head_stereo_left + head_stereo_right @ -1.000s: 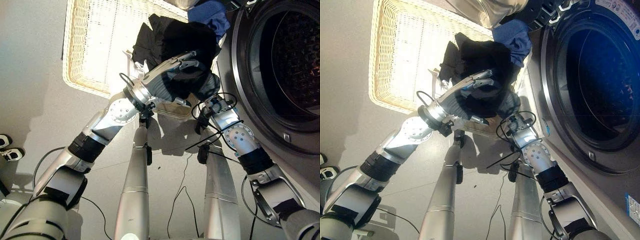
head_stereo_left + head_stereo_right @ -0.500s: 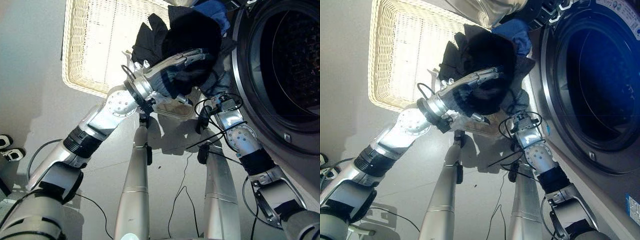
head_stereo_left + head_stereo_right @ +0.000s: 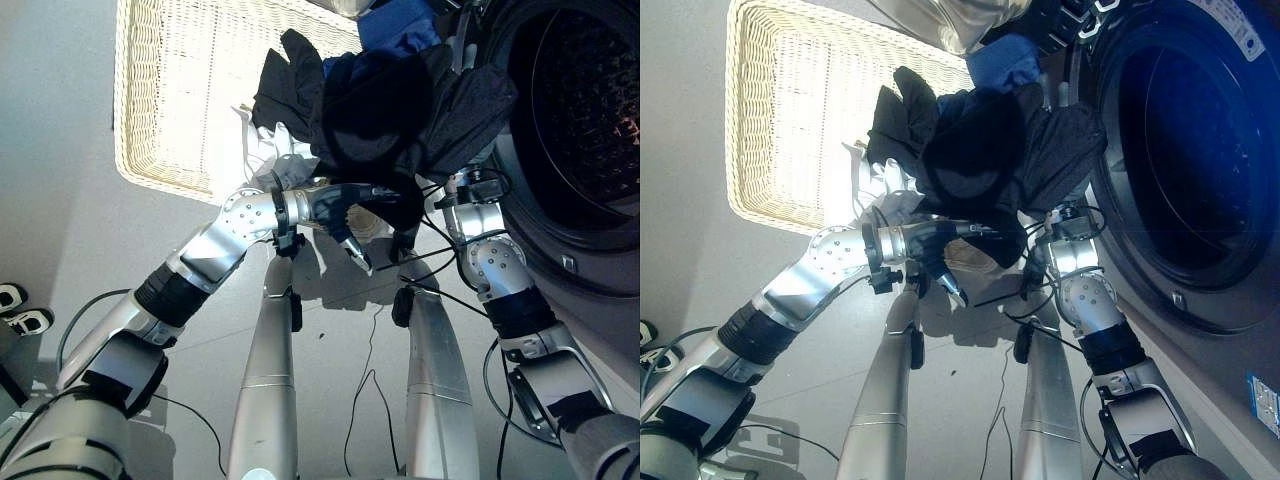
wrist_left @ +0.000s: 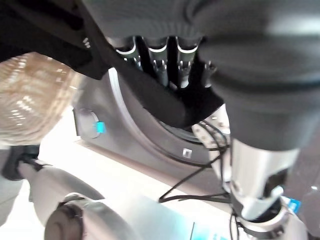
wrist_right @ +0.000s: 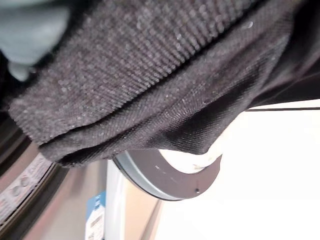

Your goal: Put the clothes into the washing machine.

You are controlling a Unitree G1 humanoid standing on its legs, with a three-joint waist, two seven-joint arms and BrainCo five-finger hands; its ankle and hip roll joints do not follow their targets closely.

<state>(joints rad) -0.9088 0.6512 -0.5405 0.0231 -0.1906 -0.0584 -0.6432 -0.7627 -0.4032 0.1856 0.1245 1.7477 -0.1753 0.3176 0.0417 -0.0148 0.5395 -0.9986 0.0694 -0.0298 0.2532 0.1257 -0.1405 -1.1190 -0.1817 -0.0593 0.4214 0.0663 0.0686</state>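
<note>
Mid-transfer: dark clothes raised over open left hand; right hand hidden inside, grip unclear. Next: into drum.

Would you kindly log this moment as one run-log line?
phase: carry | dark clothes raised by both hands beside washing machine opening | left hand under bundle | right hand hidden in cloth | wicker basket behind

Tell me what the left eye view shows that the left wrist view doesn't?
The left eye view alone shows a blue garment and the washing machine's dark drum. The left wrist view alone shows, up close, the left hand's fingers tucked under dark cloth. Both show the wicker basket, the dark clothes and the machine's round door rim.
</note>
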